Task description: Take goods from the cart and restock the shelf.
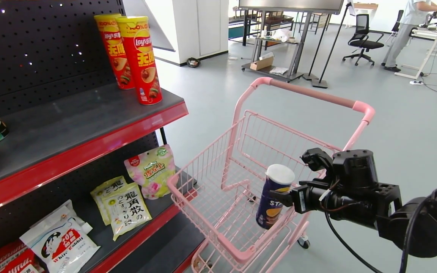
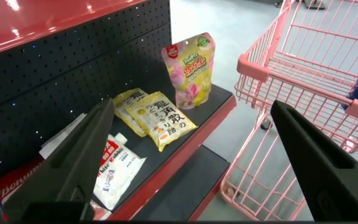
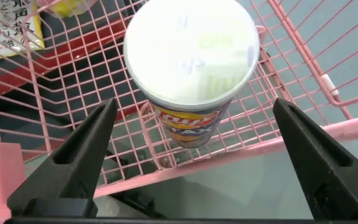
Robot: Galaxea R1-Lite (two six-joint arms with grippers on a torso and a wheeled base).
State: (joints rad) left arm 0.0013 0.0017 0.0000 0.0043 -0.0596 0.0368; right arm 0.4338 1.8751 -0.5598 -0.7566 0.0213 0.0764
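Right claw (image 3: 194, 102) spread wide, arm held level; left claw (image 2: 191, 104) likewise spread wide

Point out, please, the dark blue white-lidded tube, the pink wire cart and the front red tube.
dark blue white-lidded tube (image 1: 268, 214): head view, mid side wall.
pink wire cart (image 1: 309, 93): head view, handle bar.
front red tube (image 1: 141, 60): head view, label middle.

The black left gripper (image 2: 192, 106) holds its two fingers wide apart. Behind it, on the dark lower shelf (image 2: 219, 99), a pink-green pouch (image 2: 190, 68) stands upright beside two flat yellow bags (image 2: 163, 118). The pink wire cart (image 2: 257, 67) is near the shelf.
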